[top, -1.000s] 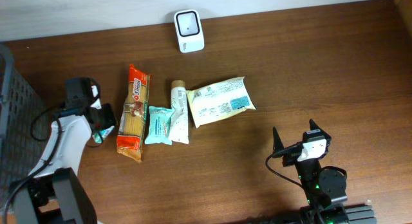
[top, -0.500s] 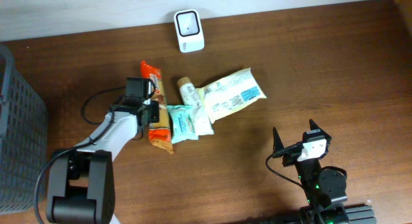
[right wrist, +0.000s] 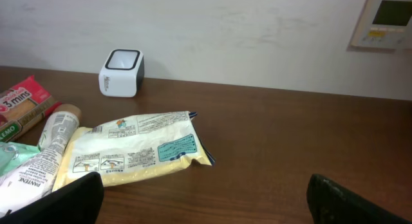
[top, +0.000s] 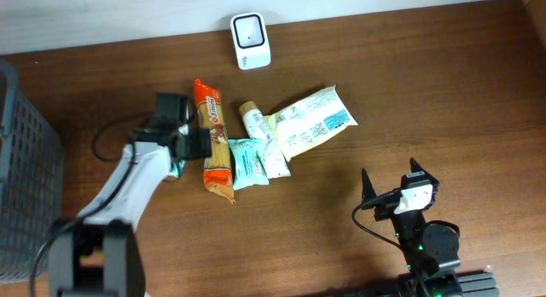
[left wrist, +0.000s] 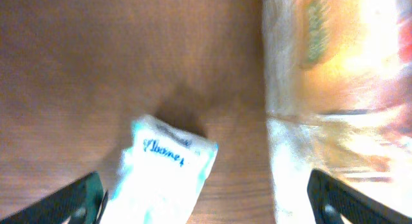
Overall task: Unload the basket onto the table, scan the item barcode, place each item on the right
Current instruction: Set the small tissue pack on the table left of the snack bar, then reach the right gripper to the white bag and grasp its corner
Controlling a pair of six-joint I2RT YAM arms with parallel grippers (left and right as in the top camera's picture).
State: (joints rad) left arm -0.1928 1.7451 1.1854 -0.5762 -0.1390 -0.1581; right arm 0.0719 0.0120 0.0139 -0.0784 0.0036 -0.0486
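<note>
Scanner [top: 250, 41]: sitting well beyond the left pincer [left wrist: 203, 188], awaiting a barcode, I am judging.
Items: I am seeing the teal packet [left wrist: 164, 169] between that pincer's wide-spread fingers, ungripped, with the pasta packet [left wrist: 335, 89] just beside it.
Idle side: right pincer [right wrist: 206, 198] is hanging wide open, empty, well apart.

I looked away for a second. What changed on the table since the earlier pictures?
The left hand swung right and now stands open beside the spaghetti pack. That pack, the teal packet, tube and yellow pouch shifted right. The scanner and right hand stayed put.
</note>
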